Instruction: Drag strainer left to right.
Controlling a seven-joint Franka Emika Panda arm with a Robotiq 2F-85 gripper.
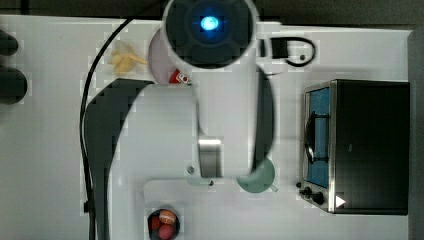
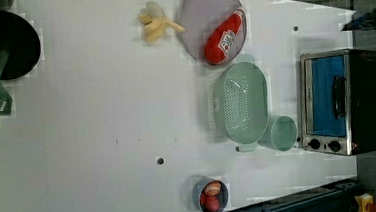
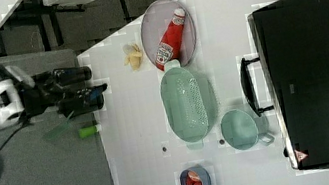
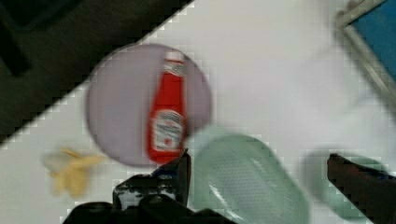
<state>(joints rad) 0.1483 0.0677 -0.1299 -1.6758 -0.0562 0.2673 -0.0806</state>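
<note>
Claw (image 4: 259, 170): released, its two dark fingers spread wide and gripping nothing; in the wrist view one finger (image 4: 180, 170) sits at the strainer's end near the plate and the other finger appears over by the cup.

Strainer (image 2: 241, 102): a pale mint-green oblong bowl with a patch of tiny holes in its middle, resting on the white tabletop (image 2: 101, 117); in the wrist view it lies directly between and below the spread fingers, apart from them as far as can be judged.

Long axis: in the left view it runs up and down the picture, from the plate end to the cup end; the claw's opening seems to span along this length, not across the narrow width (a judgement from the wrist view alone).

Upper neighbour: a grey plate (image 2: 192, 23) carrying a red ketchup bottle (image 2: 225, 37), just beside the strainer's upper end in the left view.

Lower neighbour: a small mint-green cup (image 2: 280, 133), touching or nearly touching the strainer's lower corner.

Further out: a toaster oven (image 2: 341, 103) stands at the left view's right, beyond the cup.

Coming move: likely a descent so a finger can catch the rim, then a sideways drag.
</note>
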